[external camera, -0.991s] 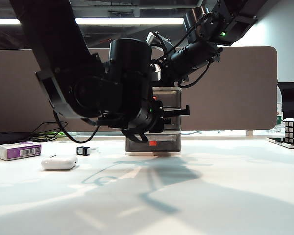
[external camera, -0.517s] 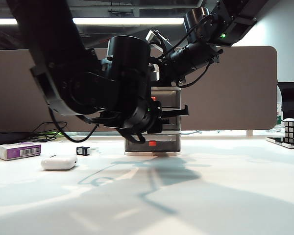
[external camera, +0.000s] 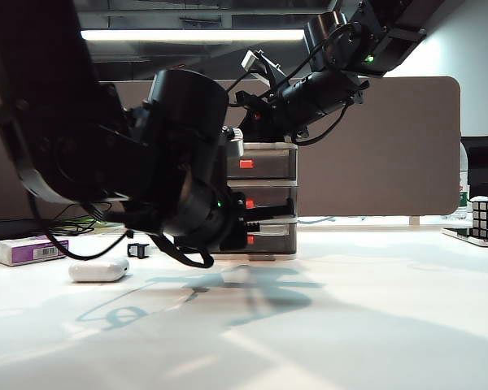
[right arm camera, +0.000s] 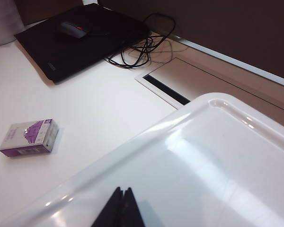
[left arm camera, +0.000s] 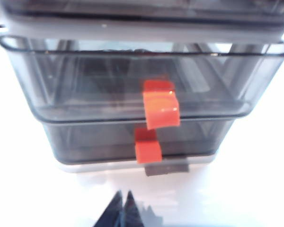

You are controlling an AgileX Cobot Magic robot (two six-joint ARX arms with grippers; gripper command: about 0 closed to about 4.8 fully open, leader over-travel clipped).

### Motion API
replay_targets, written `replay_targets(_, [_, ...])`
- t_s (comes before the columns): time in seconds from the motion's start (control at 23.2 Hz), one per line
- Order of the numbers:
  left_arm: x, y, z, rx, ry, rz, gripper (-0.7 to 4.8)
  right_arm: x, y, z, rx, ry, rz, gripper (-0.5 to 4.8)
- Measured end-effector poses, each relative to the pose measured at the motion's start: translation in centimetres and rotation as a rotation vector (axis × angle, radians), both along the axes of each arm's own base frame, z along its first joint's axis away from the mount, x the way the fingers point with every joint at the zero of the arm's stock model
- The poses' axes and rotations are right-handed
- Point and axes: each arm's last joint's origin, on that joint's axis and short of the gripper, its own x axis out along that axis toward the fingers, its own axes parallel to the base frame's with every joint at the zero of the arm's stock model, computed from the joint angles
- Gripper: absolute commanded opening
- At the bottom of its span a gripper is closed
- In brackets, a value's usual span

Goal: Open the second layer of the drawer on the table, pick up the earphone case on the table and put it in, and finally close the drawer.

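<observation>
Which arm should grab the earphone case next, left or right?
Left. The left claw is free in front of the pulled-out second layer, on the side of the table where the earphone case lies. The right claw sits over the drawer top, farther away.

The drawer [external camera: 263, 199] is viewed low from the table's [external camera: 374, 309] front, close-up frontally by the left wrist, and from above by the right wrist.

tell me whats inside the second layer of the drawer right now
Through the smoky front of the second layer of the drawer, pulled out a little, nothing shows inside; its back is dim and blurred. The earphone case lies on the table. Left gripper shut before it.
</observation>
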Motion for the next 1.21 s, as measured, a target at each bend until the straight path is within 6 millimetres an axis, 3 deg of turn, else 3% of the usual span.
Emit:
replay_targets(0.09, [-0.3, -0.2, 1.4, -0.047, -0.046, -0.01, -0.06, 0.0, 0.0, 0.0, 0.0, 0.001, 0.0, -0.05])
replay_targets(0.26, [-0.2, -0.3, 1.1, -0.052, -0.043, -0.029, 0.08, 0.0, 0.0, 0.0, -0.001, 0.001, 0.0, -0.05])
replay_targets(0.39, [-0.2, -0.2, 1.2, -0.055, -0.042, -0.038, 1.0, 0.0, 0.0, 0.0, -0.001, 0.002, 0.0, -0.05])
replay_targets(0.65, [1.6, -0.4, 1.7, -0.085, -0.058, -0.054, 1.92, 0.0, 0.0, 0.0, -0.001, 0.002, 0.001, -0.05])
replay_targets(1.21, [2.6, -1.0, 1.5, -0.08, -0.054, -0.05, 1.83, 0.0, 0.0, 0.0, -0.001, 0.002, 0.001, -0.05])
